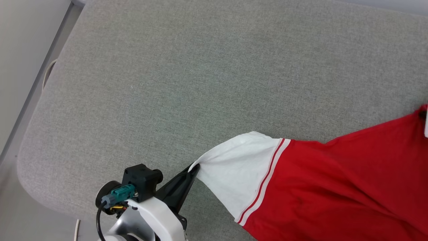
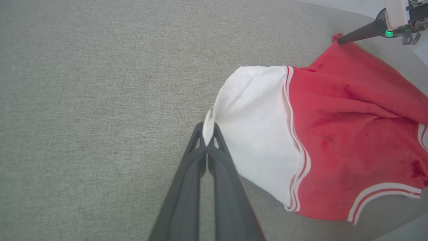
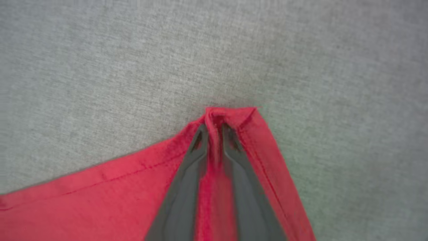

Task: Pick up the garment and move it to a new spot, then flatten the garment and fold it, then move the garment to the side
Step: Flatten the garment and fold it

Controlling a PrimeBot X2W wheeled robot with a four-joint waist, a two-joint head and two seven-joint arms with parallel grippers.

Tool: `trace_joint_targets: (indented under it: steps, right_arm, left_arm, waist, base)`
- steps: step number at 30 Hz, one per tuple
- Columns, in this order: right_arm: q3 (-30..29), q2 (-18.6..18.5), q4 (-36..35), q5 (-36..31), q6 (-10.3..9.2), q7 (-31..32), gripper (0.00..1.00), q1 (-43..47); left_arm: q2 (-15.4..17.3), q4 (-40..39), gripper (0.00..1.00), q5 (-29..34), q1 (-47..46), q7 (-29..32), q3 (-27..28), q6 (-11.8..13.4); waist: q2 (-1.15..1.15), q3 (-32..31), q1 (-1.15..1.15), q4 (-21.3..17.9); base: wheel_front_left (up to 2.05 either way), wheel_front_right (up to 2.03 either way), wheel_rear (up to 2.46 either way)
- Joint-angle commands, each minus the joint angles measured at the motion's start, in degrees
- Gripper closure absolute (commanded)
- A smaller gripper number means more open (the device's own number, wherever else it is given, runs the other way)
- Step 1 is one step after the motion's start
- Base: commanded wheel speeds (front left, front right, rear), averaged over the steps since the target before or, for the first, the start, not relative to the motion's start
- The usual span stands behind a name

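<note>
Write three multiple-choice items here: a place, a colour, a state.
1. The left end effector grips the garment at: A the white sleeve edge; B the collar; C a pocket.
2. The surface under it is: A blue; B grey; C black.
3. The right end effector is: A wide open; B off the cloth; C pinching a red corner.
Key: 1 A, white cloth sits between its fingertips; 2 B, grey weave all around; 3 C, red fold between its fingers.
</note>
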Motion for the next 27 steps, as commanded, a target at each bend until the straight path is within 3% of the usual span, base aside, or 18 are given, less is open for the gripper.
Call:
trace_joint_targets:
  steps: [1, 16, 27]
  right_arm:
    - [1.3, 1.4, 2.2, 0.6, -0.03, -1.8, 1.00, 0.7]
    - [7.1, -0.9, 6.2, 6.9, -0.03, -18.1, 1.00, -3.7]
    - [8.2, -3.4, 1.9, 12.1, -0.04, -22.9, 1.00, -4.5]
  left_arm:
    - [-0.2, 0.3, 1.00, 0.1, -0.4, -0.4, 0.0, -0.2]
    - [1.8, 0.6, 1.00, -0.5, 1.4, -1.6, 2.4, 1.3]
    - [5.4, -3.4, 1.00, 0.1, 0.8, -2.8, 7.4, 3.6]
  waist:
    - [0.00, -0.5, 0.00, -0.2]
    - [0.00, -9.7, 0.00, -6.2]
    - [0.00, -17.2, 0.00, -12.4]
  base:
    - [0.00, 0.00, 0.00]
    - [0.00, 0.00, 0.00]
    - [0.00, 0.00, 0.00]
